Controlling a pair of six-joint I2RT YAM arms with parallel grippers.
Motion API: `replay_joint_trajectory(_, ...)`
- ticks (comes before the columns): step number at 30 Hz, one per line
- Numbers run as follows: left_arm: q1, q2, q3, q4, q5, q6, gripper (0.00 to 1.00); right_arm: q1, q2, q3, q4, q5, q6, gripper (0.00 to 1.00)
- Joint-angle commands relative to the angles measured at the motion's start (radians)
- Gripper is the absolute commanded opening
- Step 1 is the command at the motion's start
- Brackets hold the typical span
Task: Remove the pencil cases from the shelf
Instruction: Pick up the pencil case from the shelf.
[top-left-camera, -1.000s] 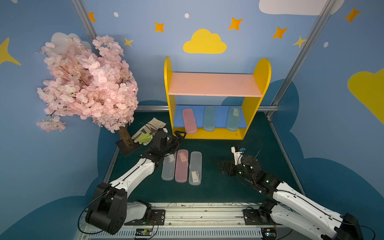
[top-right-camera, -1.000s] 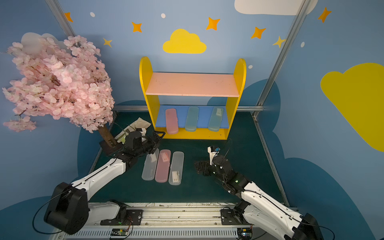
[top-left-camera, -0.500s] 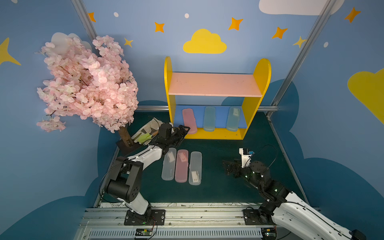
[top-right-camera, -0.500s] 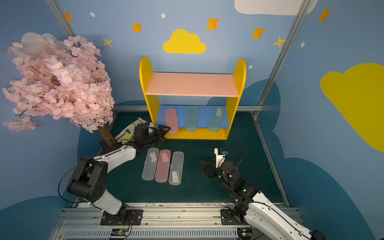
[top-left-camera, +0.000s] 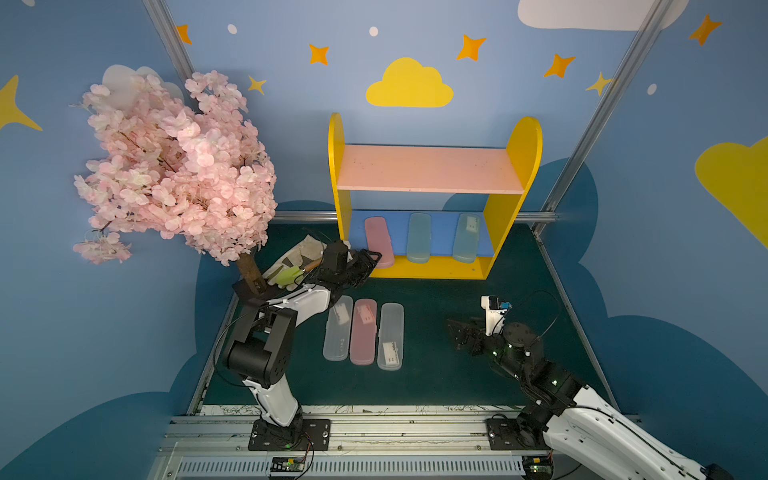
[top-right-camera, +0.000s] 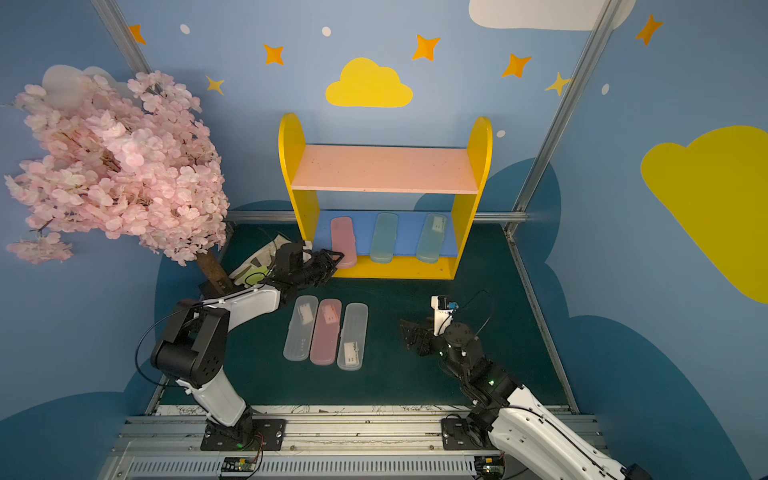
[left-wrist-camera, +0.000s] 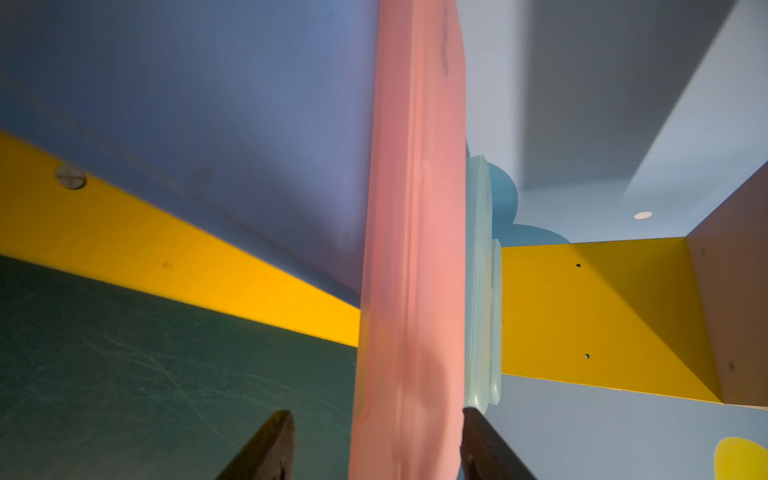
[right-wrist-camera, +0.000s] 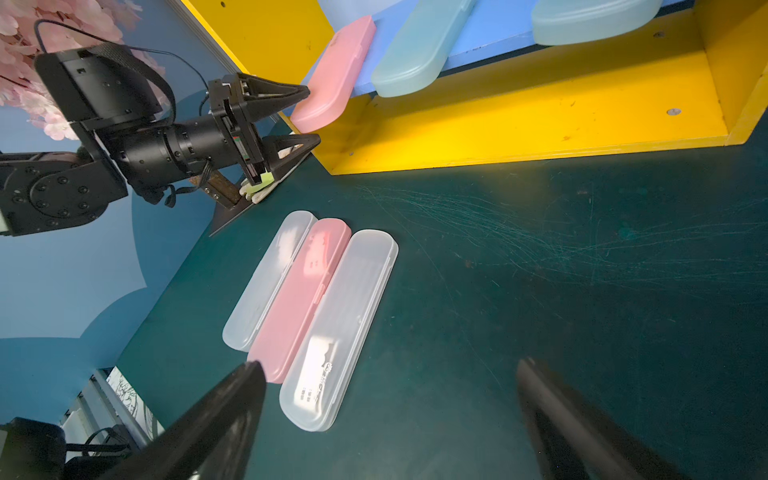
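Note:
The shelf (top-left-camera: 524, 141) stands at the back of the green mat. Its blue lower board holds a pink pencil case (top-left-camera: 379, 241) and two pale teal ones (top-left-camera: 418, 237) (top-left-camera: 467, 237), their near ends overhanging. My left gripper (top-left-camera: 373, 256) straddles the pink case's (left-wrist-camera: 415, 249) near end. One finger (left-wrist-camera: 478, 440) touches its side. The other finger (left-wrist-camera: 270, 449) stands clear of it with mat showing between, so the gripper (left-wrist-camera: 376, 411) is open. Two clear cases (top-left-camera: 338, 328) (top-left-camera: 390, 336) and a pink one (top-left-camera: 364, 330) lie side by side on the mat. My right gripper (top-left-camera: 454, 329) hovers open to their right, empty (right-wrist-camera: 390, 363).
An artificial blossom tree (top-left-camera: 174, 166) on a dark base stands at the left, with a glove and a green-bladed tool (top-left-camera: 296, 266) beside the left wrist. The aluminium rail (top-left-camera: 374, 428) carrying both arm bases runs along the front. Blue walls close in both sides.
My left gripper has reached forward from above the mat to the shelf's lower board, and its jaws have narrowed around the pink case's end. The right arm has drawn back a little, still open.

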Motion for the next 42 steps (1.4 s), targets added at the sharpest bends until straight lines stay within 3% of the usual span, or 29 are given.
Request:
replay_joint_trajectory(1,0.004,0.026,0.025,0.037,0.011,0.01,0.58,-0.004,0.001,-0.007,0.002,0.007,-0.006,0.99)
replay_joint_trajectory(14,0.003,0.014,0.015,0.07,0.054,0.002,0.28,-0.008,0.008,0.002,0.001,-0.003,-0.004,0.99)
replay_joint_trajectory(32,-0.024,-0.29,-0.112,0.078,0.196,0.044,0.1,-0.008,-0.031,0.037,0.025,-0.074,0.09,0.99)
replay_joint_trajectory(42,-0.099,-0.525,-0.277,0.1,0.282,-0.005,0.06,-0.011,0.043,0.097,0.144,-0.272,0.175,0.96)
